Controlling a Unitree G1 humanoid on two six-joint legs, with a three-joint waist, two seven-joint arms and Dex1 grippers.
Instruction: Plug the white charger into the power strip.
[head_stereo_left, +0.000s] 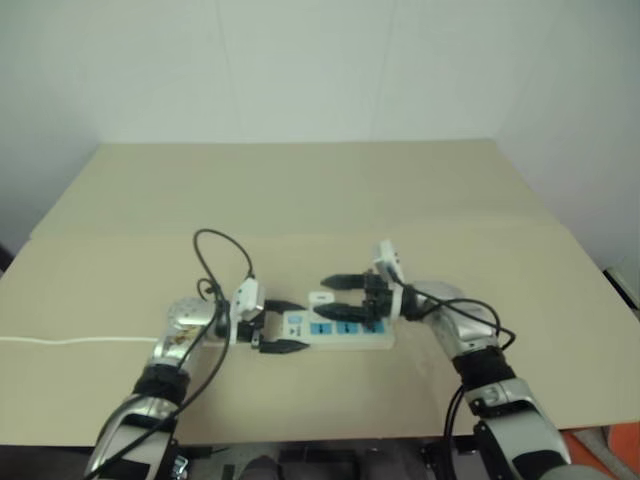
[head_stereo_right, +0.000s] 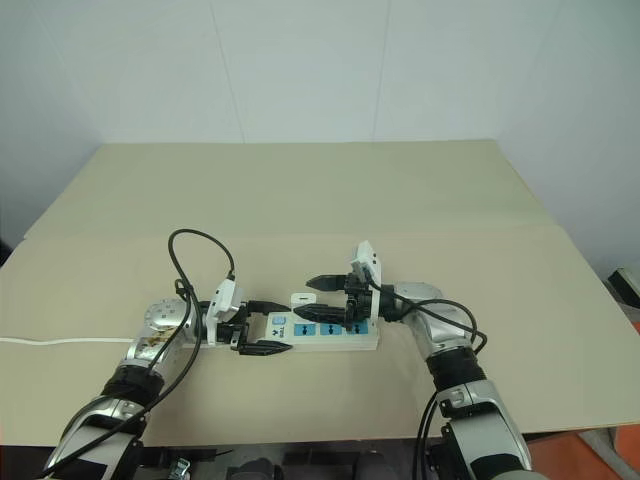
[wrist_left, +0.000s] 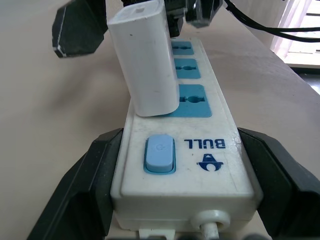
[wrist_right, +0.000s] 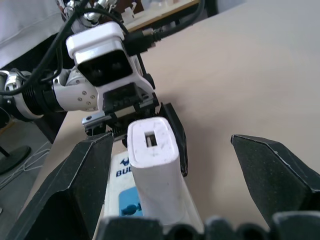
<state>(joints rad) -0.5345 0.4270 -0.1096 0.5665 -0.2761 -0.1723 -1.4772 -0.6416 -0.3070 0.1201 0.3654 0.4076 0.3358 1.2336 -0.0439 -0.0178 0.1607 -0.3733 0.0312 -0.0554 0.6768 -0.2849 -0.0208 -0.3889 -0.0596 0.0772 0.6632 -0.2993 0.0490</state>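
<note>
So on the far left there's a thin white cord (head_stereo_left: 60, 341) running along the tan table (head_stereo_left: 300, 190) off the left side. Following it in, the left gripper (head_stereo_right: 262, 328) has its two black fingers clamped around the switch end of the power strip (head_stereo_right: 325, 332), one finger on each long side, pinning it flat. The left wrist view shows that nicely: the blue switch (wrist_left: 159, 154) sits right between the fingers (wrist_left: 85, 180).

The white charger (wrist_left: 145, 60) stands upright in the first socket past the switch, leaning a touch, its base down on the strip's top face. The other two blue sockets (wrist_left: 182, 57) beyond it are free.

Moving right, the right gripper (head_stereo_right: 325, 297) hangs just over the strip with its jaws spread wide, holding nothing. In its wrist view the charger's top sits between the two fingers (wrist_right: 272, 172) with a gap on both sides.

Room-wise, the strip lies near the front edge of the table, with a big bare stretch behind it up to the wall (head_stereo_left: 320, 60) and plenty on the right side too.
</note>
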